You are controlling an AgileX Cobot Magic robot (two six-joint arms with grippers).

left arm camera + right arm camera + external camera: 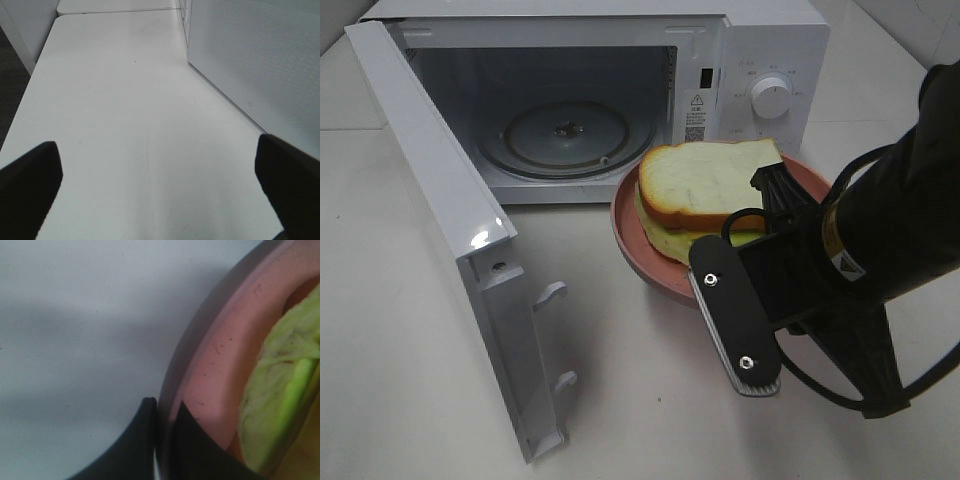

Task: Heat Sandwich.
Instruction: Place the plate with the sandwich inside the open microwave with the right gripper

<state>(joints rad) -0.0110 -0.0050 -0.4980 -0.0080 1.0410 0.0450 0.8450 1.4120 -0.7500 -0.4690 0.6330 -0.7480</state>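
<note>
Right jaws pinch one pink plate (635, 255) bearing one sandwich (705, 180) by one open microwave (770, 50); left jaws gape wide.

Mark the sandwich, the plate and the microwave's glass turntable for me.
sandwich (705, 180): exterior high view, middle of the top bread slice.
plate (623, 232): exterior high view, bare left rim.
turntable (535, 148): exterior high view, glass left of its centre.

A white table (400, 330) carries a white microwave (760, 60), door swung open; the pink plate (645, 260) before it is held up in the air, clear of the tabletop.
</note>
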